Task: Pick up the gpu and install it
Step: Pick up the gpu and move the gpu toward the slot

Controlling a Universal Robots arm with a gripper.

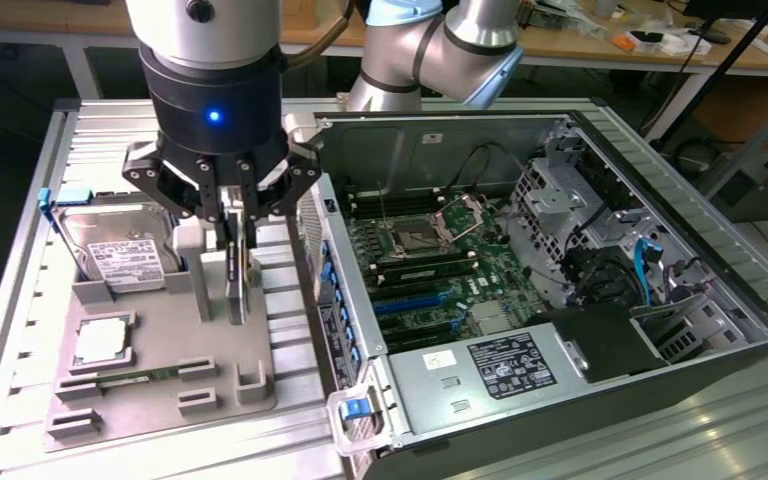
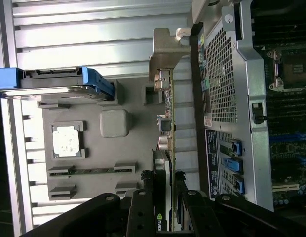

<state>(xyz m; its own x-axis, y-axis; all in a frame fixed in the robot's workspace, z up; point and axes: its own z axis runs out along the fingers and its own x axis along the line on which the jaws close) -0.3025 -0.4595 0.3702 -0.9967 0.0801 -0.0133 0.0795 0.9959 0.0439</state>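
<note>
The gpu point(image 1: 236, 285) is a thin dark card standing on edge over the grey fixture tray point(image 1: 157, 405), its lower edge in the air clear above the tray. My gripper point(image 1: 235, 225) comes straight down on it, with one finger on each flat side, shut on the card's upper part. In the wrist view the gpu point(image 2: 169, 123) runs away from my gripper point(image 2: 165, 197), with its silver metal bracket point(image 2: 165, 54) at the far end. Black fingers point(image 2: 143, 207) press against both faces of the card.
On the tray lie a silver hard drive point(image 1: 124, 250) with blue rails, a CPU point(image 1: 101, 340) and a green RAM stick point(image 1: 137, 378). The open computer case point(image 1: 584, 130) stands close on the exterior view's right, its motherboard point(image 1: 438, 270) and blue slots point(image 1: 411, 300) exposed.
</note>
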